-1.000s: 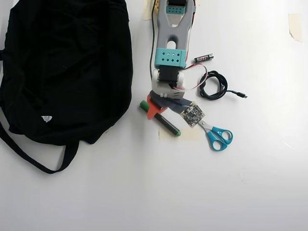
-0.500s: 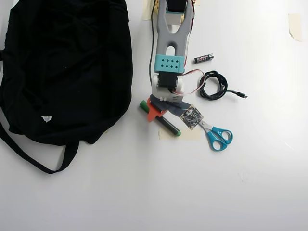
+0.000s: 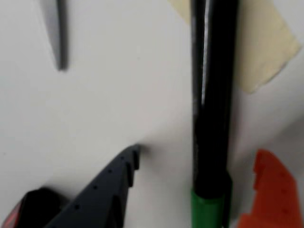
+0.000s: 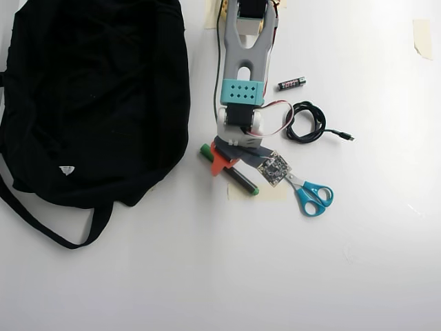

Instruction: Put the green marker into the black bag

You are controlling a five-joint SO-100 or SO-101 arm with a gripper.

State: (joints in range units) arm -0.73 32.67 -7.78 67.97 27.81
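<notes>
Straddling green marker (image 4: 239, 178), tool (image 4: 227, 165) open, scissors (image 4: 311, 195) beside

Hobby desk: taped white table (image 4: 207, 276)

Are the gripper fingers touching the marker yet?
Apart. The wrist view shows bare table between the dark finger and the marker, and a gap before the orange finger.

green marker (image 3: 213, 95): glossy black plastic barrel, matt green end
jaws: matt plastic, one orange, one dark grey and ridged
black bag (image 4: 89, 96): soft matt cloth, creased
table (image 4: 275, 276): smooth white, faint sheen
scissors (image 4: 311, 194): teal plastic handles, metal blades
</notes>
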